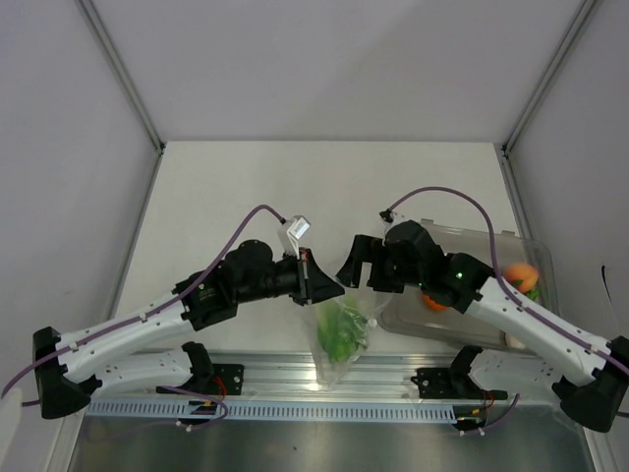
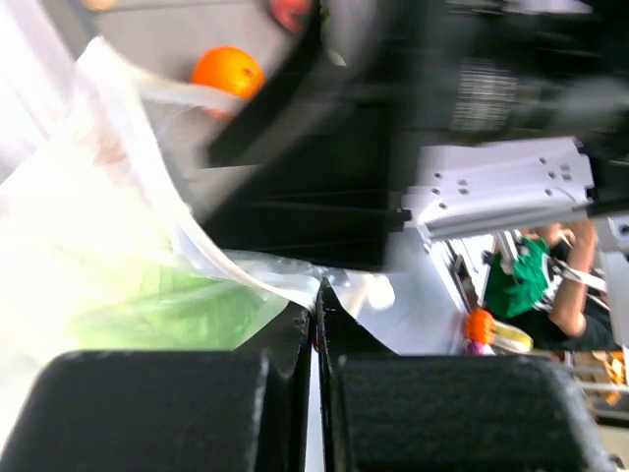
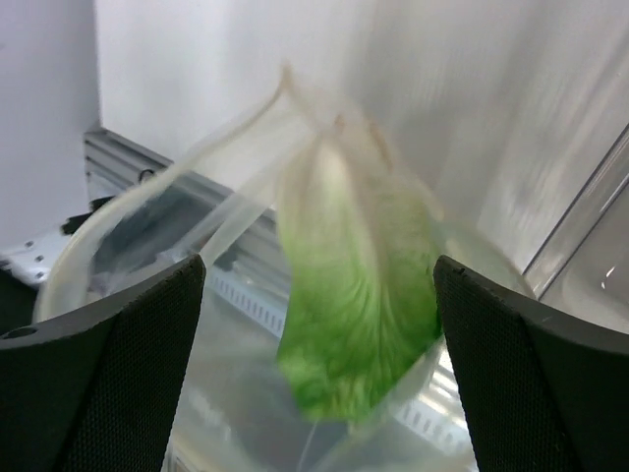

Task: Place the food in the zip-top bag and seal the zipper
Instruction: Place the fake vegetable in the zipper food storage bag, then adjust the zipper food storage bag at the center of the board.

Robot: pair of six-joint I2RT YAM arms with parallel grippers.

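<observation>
A: Where's the zip-top bag [image 1: 332, 366]?
B: Near the bench's [image 1: 246, 187] front edge, with the lettuce [image 1: 342, 332] inside. The left gripper [image 1: 316, 280] pinches its top-left corner.
A: And the right gripper [image 1: 362, 267]?
B: Fingers spread, just right of the bag's mouth. Farther right of the bag, a clear tray [image 1: 472, 246] holds an orange [image 1: 521, 275] and a small reddish-orange fruit [image 1: 435, 303].

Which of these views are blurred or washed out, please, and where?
Left wrist: the zip-top bag is blown out white at left, and the upper part of the picture is smeared. Right wrist: the lettuce is soft and blurred. Top external: sharp and evenly lit.
</observation>
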